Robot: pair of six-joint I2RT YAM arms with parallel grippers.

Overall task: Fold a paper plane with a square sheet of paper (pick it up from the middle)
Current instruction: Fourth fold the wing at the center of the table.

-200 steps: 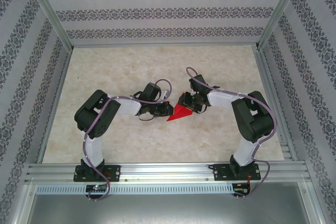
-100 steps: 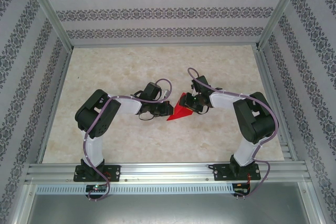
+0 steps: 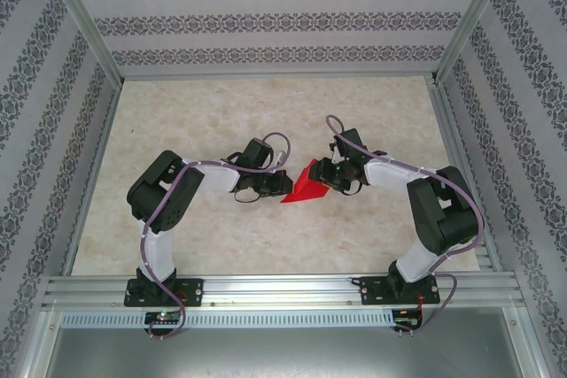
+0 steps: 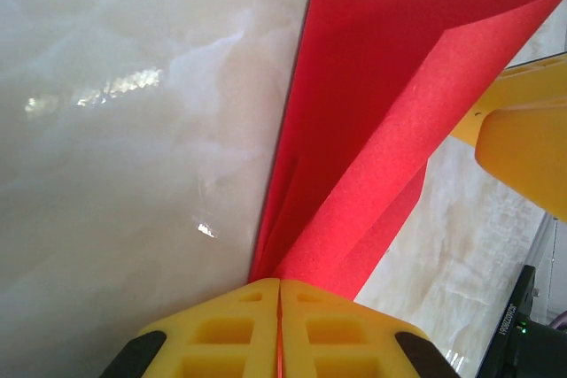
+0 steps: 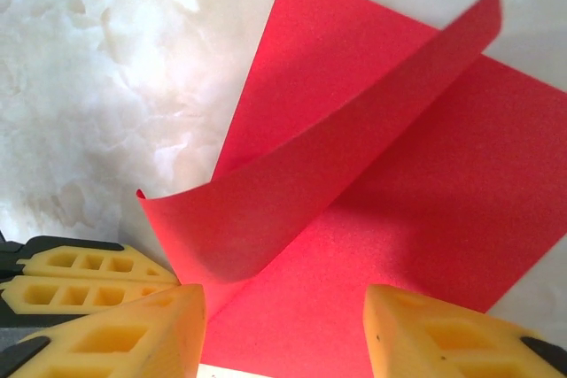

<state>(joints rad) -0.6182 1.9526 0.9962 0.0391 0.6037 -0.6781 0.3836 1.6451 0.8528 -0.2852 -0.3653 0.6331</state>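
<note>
Red paper lies near the middle of the pale marbled surface (image 3: 221,112), between the two arms: the square sheet of paper (image 3: 304,189), partly folded, looking from above like a wedge with its tip towards the near left. The left claw (image 3: 282,185) meets it at its left side. In the left wrist view that claw (image 4: 279,285) is clenched on the sheet (image 4: 381,104), its yellow pads (image 4: 221,325) pressed together with a thin red edge caught in the seam between them, and the layers fan out from the grip. The right claw (image 3: 326,178) sits at the sheet's far right side. From its own wrist view the right claw (image 5: 283,307) is released, its two yellow fingers (image 5: 124,334) standing apart low over the paper (image 5: 399,210) without pinching it. One flap curls up off the flat part in a soft arc. The left claw's clamped fingers (image 5: 80,276) show at that view's lower left, at the flap's corner
</note>
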